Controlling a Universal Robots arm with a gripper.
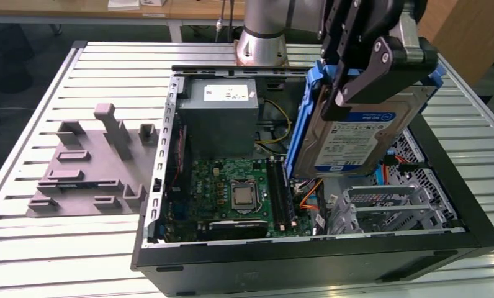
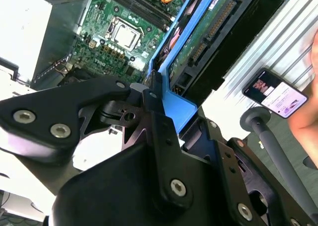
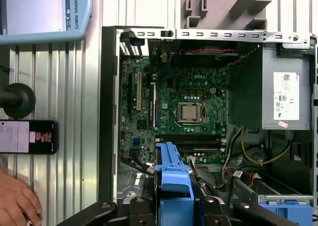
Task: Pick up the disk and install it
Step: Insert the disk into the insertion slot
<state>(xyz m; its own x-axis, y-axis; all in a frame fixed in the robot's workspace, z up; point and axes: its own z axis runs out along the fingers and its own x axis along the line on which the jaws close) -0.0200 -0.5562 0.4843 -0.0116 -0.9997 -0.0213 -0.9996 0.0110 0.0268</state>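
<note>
Gripper (image 1: pixel 371 68) clamped on disk (image 1: pixel 355 133), pinching blue bracket (image 3: pixel 174 186) at top edge. Disk held upright, tilted, label visible in exterior view, hanging over open PC case (image 1: pixel 313 254), above drive-bay side near metal cage (image 1: pixel 388 208). Not seated. Motherboard (image 3: pixel 181 112) and grey power supply (image 1: pixel 218 115) exposed below. Case sits on slatted bench (image 1: pixel 65 248); grey fixture plate (image 1: pixel 90 167) toward bench edge on exterior view's left. Phone (image 3: pixel 27 136) and person's hand (image 3: pixel 17 201) on bench beside case.

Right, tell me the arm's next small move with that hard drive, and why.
Probably lower it slowly toward the drive cage: the gripper holds the hard drive by its blue bracket, upright and above the open computer case, not yet seated.
</note>
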